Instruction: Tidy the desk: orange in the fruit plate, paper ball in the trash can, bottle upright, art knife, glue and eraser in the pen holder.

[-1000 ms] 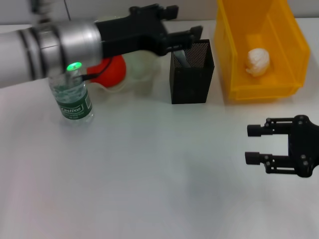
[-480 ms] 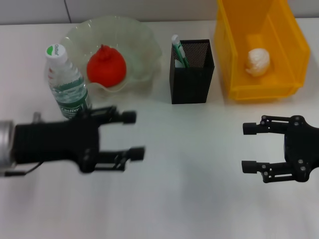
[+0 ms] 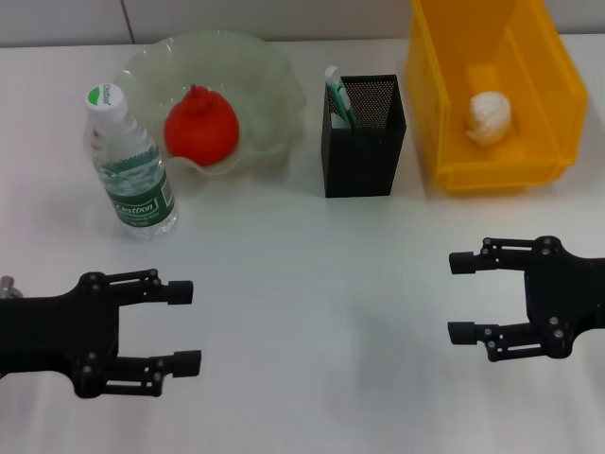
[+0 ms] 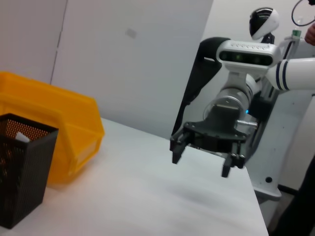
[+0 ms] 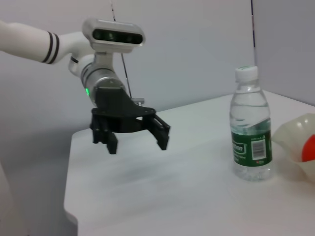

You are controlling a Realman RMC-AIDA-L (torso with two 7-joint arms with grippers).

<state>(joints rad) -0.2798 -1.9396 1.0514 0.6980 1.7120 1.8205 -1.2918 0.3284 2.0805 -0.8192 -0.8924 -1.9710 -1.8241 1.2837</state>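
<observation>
Bottle point(image 3: 129, 162) upright, cap up – left end effector point(image 3: 180, 324) and right end effector point(image 3: 458, 296) both open, empty

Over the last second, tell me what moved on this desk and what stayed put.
The left tool drew back from above the black mesh pen holder to the near left, open and empty. The right tool shifted slightly nearer. The clear plastic bottle, orange in the glass plate and paper ball in the yellow bin stayed put.

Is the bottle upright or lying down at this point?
Upright. The bottle stands on its base beside the plate, cap up; the right wrist view shows it vertical too.
</observation>
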